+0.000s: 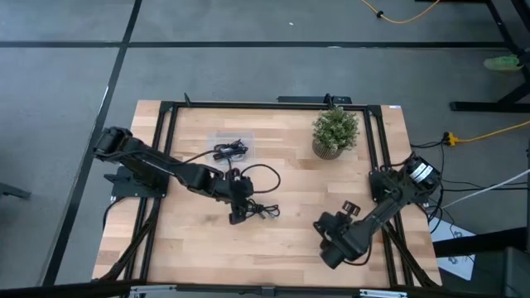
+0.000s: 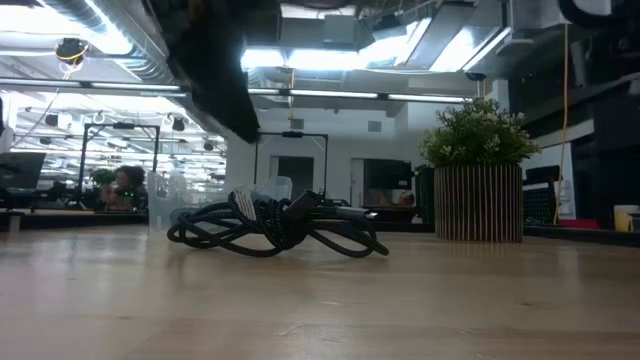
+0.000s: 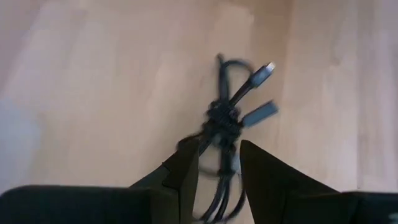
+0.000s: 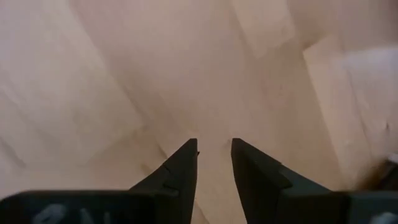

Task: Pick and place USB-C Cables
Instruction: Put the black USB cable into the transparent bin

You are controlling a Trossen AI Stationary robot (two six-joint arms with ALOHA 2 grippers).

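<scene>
Left gripper [image 3: 219, 167]: mine, fingers parted above a black USB-C cable bundle [image 3: 227, 118], not pinching it.
Cables counted: two black seen; bundle at table [image 1: 190, 248] centre, coil [image 1: 231, 150] farther back in a clear bin [image 1: 224, 136].
Right gripper [image 4: 214, 163]: mine, open, over bare wood.
Beyond: one potted plant [image 1: 334, 132], clear of my reach.

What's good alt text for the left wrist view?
A bundled black cable lies on a pale wooden table, running down beneath the two dark fingers of the left gripper, which stand open. Two plug ends stick out from the bundle on the far side.
</scene>
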